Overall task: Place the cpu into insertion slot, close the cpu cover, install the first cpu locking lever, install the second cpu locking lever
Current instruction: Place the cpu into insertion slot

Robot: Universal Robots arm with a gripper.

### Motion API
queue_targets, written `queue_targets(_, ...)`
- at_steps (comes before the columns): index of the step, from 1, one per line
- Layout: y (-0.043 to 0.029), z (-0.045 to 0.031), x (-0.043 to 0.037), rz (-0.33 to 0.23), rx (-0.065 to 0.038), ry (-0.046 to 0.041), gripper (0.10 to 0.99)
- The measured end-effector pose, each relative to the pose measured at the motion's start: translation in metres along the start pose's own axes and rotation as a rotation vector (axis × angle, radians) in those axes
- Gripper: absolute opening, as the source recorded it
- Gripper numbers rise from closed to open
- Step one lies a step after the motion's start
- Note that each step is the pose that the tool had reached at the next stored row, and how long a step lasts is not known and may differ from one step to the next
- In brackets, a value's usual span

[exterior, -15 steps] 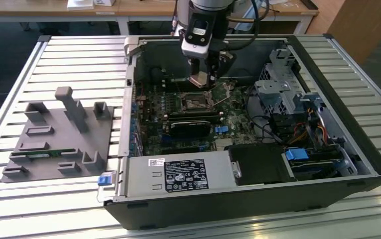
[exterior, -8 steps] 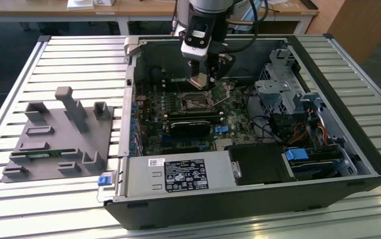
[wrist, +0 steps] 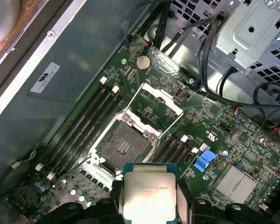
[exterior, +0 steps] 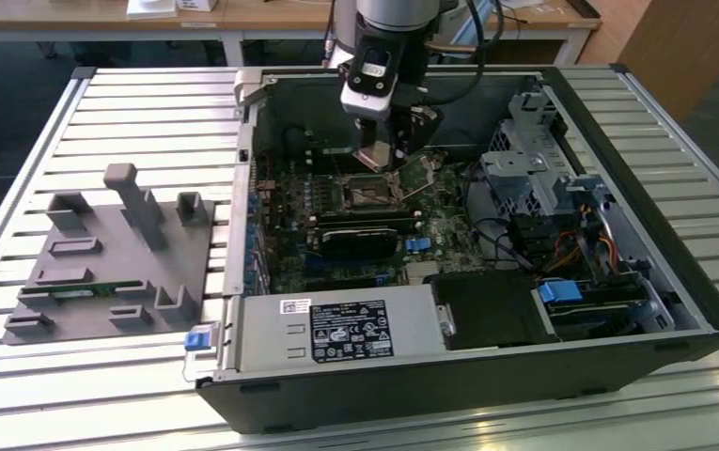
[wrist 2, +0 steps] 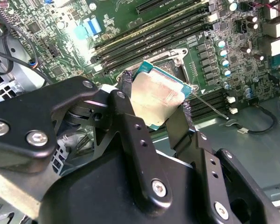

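The cpu (wrist 2: 155,97), a small square chip with a dull silvery top, is pinched at two opposite edges by my gripper (wrist 2: 157,103), whose black fingers (wrist 2: 126,91) are shut on it. In the first wrist view the cpu (wrist: 149,195) hangs level, just off one side of the insertion slot (wrist: 123,145), which lies open with its dark contact field bare. The cpu cover (wrist: 164,96), a thin silver frame, is swung up and back from the slot. A thin lever rod (wrist 2: 212,107) stands free beside the socket. In the exterior view my gripper (exterior: 381,160) hovers over the insertion slot (exterior: 366,192) inside the case.
The open computer case (exterior: 660,235) lies on a slatted table. Memory slots (wrist: 86,123) flank the socket, a black card (exterior: 362,235) lies beside it, and a drive cage (exterior: 523,169) with cables is on the exterior view's right. A grey fixture (exterior: 115,254) is on its left.
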State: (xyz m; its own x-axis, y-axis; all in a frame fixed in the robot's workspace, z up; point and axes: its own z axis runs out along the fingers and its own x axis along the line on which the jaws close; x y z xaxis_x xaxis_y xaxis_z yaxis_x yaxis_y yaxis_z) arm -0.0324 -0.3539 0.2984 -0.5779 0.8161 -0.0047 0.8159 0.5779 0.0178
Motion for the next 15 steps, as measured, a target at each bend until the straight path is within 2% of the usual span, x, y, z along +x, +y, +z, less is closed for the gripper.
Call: queue_targets(15, 0.0002, 0.0102, 0.0006, 0.007, 0.000, -0.0002, 0.537)
